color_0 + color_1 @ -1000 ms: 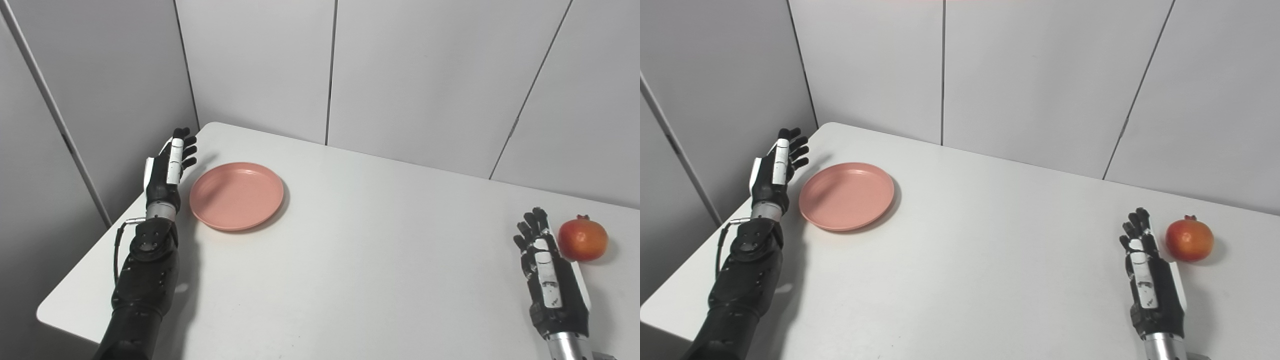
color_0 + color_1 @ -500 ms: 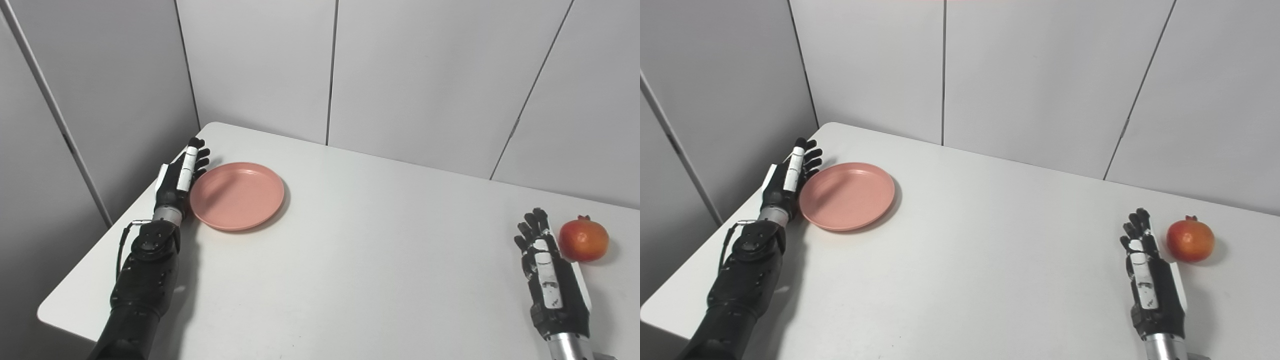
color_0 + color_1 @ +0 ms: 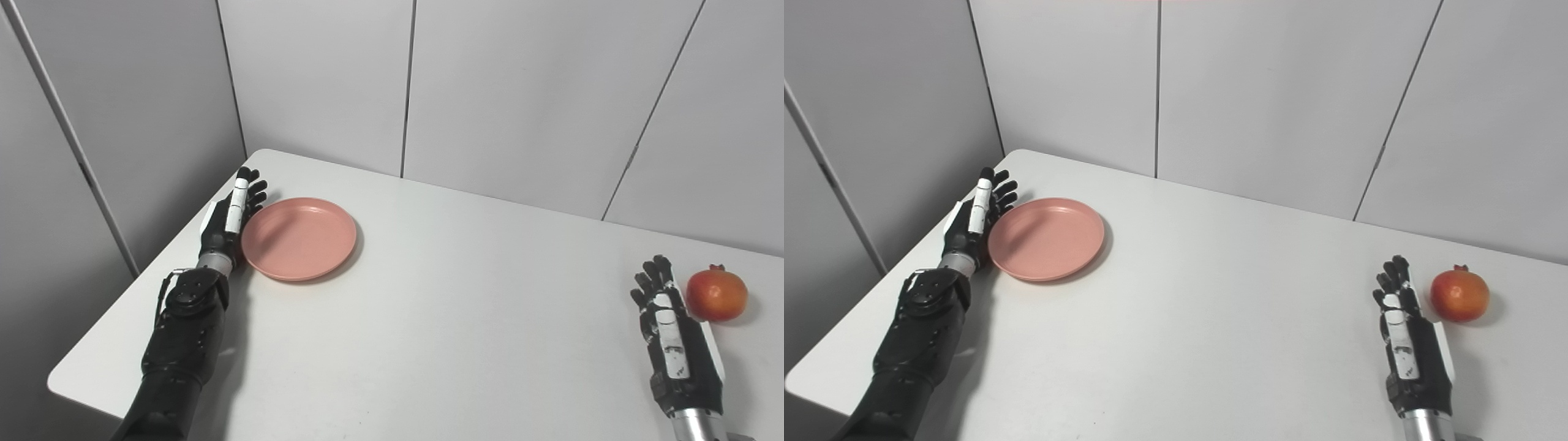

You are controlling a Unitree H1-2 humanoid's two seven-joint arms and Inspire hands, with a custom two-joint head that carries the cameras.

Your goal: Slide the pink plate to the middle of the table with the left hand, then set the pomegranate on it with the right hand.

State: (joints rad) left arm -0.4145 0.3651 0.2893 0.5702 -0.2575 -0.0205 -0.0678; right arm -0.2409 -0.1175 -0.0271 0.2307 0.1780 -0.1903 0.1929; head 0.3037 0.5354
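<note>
A round pink plate (image 3: 299, 237) lies flat on the white table (image 3: 441, 306), at its far left. My left hand (image 3: 229, 215) stands on edge against the plate's left rim, open, fingers straight and pointing away from me. A red pomegranate (image 3: 716, 296) sits near the table's right side. My right hand (image 3: 670, 334) rests open on the table just left of the fruit, close beside it; whether they touch cannot be told.
Grey wall panels (image 3: 490, 92) close the table in at the back and on the left. The table's left edge (image 3: 128, 294) runs close beside my left forearm. White tabletop stretches between the plate and the pomegranate.
My left hand has swung right against the plate's left rim, and the plate has slid a little to the right. The right hand and pomegranate have stayed put.
</note>
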